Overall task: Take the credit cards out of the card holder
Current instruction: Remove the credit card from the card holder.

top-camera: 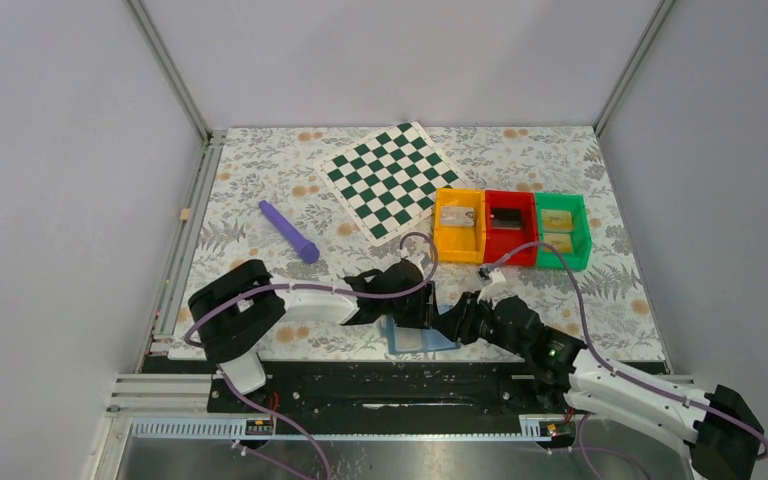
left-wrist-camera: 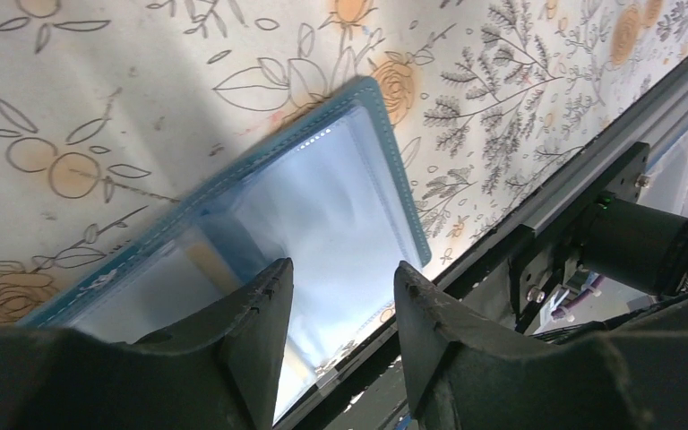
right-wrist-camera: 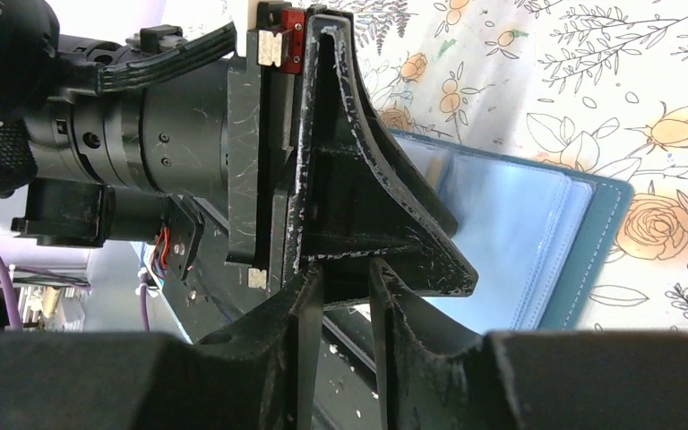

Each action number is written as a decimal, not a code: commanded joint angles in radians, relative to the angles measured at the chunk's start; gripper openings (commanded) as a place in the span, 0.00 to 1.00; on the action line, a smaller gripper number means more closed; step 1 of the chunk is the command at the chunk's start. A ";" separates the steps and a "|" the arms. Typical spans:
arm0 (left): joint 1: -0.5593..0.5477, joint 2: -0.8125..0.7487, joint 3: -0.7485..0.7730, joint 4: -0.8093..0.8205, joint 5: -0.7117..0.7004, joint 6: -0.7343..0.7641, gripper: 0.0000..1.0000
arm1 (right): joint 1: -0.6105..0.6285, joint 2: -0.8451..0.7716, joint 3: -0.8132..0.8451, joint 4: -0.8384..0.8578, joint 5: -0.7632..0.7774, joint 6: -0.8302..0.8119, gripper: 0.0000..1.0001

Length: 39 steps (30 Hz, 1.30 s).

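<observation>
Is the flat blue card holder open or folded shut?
Open: the flat blue card holder lies spread, its clear inner sleeves facing up.

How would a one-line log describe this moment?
card holder: lying open | left gripper: open above it | right gripper: narrowly open

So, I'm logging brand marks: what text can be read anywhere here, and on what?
"DAMIAO": on the black motor housing of the left arm, clipped by the frame edge.
Print on the cards in the coloured bins: too small to read.
Nothing else is legible.
</observation>
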 commanded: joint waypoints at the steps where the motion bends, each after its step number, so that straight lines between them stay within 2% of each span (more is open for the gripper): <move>1: 0.014 -0.027 0.074 0.050 -0.013 -0.011 0.47 | 0.009 0.089 -0.016 0.100 -0.107 0.011 0.33; 7: 0.046 -0.121 0.069 -0.007 -0.042 -0.005 0.47 | 0.009 0.199 -0.010 0.121 -0.059 0.013 0.33; 11: 0.070 -0.173 0.087 -0.144 -0.122 0.005 0.48 | 0.009 0.289 0.012 0.114 -0.049 -0.014 0.35; 16: 0.078 -0.245 0.028 -0.116 -0.114 0.005 0.52 | 0.010 0.425 0.011 0.231 -0.079 0.004 0.35; 20: 0.078 -0.297 -0.005 -0.118 -0.116 -0.001 0.53 | 0.010 0.508 0.022 0.241 -0.066 0.038 0.34; 25: 0.077 -0.355 -0.090 -0.150 -0.132 -0.023 0.52 | 0.009 0.505 -0.004 0.211 -0.019 0.084 0.32; 31: 0.077 -0.402 -0.219 -0.096 -0.158 -0.047 0.55 | 0.009 0.440 -0.028 0.146 0.046 0.098 0.32; 39: 0.077 -0.367 -0.246 -0.061 -0.149 -0.056 0.55 | 0.009 0.453 -0.019 0.152 0.031 0.097 0.33</move>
